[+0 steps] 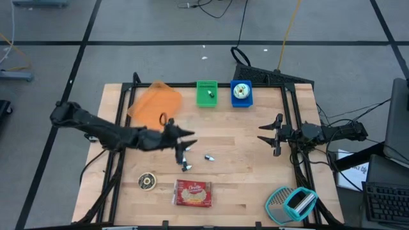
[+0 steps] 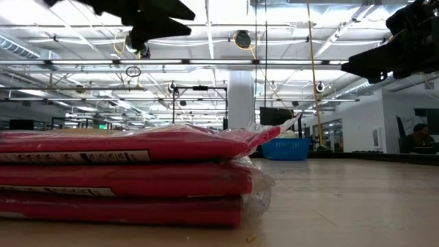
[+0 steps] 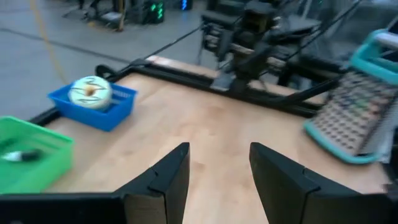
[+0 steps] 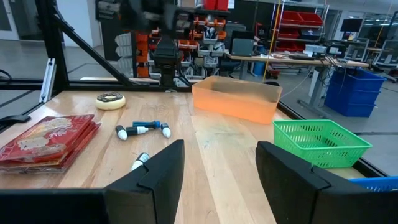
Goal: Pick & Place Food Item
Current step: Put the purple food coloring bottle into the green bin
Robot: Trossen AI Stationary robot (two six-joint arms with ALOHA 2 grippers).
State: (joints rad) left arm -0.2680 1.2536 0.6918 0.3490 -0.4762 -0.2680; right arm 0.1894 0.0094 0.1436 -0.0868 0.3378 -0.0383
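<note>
orange bin (image 1: pixel 155 102), green basket (image 1: pixel 206 93), grater (image 1: pixel 291 204), markers (image 1: pixel 186 158)

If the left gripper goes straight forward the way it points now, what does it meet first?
Probably the right gripper. The left gripper, open and empty, points across bare table at it; the blue basket and grater lie off to either side.

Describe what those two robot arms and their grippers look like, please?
Both arms are dark, nearly black, built of slim jointed segments. The left gripper and right gripper each end in two flat, angular black fingers like a fork. Black cables trail behind the right arm. No markings are visible.
</note>
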